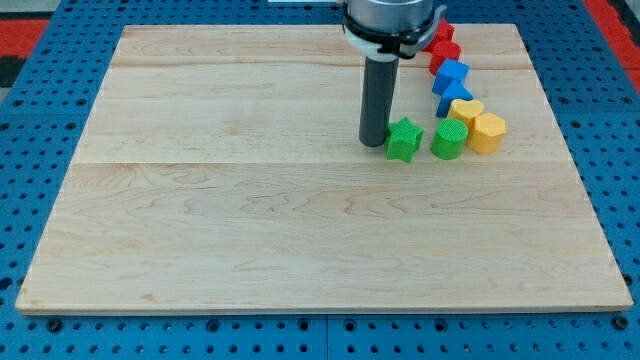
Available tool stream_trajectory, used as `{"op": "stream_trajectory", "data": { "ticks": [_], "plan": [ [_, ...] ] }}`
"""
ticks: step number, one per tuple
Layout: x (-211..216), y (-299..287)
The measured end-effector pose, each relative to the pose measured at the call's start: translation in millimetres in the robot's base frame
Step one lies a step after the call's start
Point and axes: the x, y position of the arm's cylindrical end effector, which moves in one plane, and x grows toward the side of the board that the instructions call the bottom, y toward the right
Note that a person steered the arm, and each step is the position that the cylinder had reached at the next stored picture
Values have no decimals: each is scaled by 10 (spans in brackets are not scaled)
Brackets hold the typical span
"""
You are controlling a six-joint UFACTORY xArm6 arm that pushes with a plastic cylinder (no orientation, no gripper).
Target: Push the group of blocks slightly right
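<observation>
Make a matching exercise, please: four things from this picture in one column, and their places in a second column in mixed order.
Column 1
1. my tip
2. green star block
3. yellow hexagon block
4. red blocks

Column 2
A. rightmost block in the lower row of the group
B. nearest the view's top, beside the tool's body
C. just left of the green star block
D. between the rod and the green round block

Pairs: 1-C, 2-D, 3-A, 4-B
</observation>
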Motion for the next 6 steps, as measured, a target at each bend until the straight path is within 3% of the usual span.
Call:
{"op": "stream_trajectory", "data": {
  "ticks": [2,4,6],
  "plan": [
    [-365,201],
    [92,-397],
    [72,246]
  ]
}}
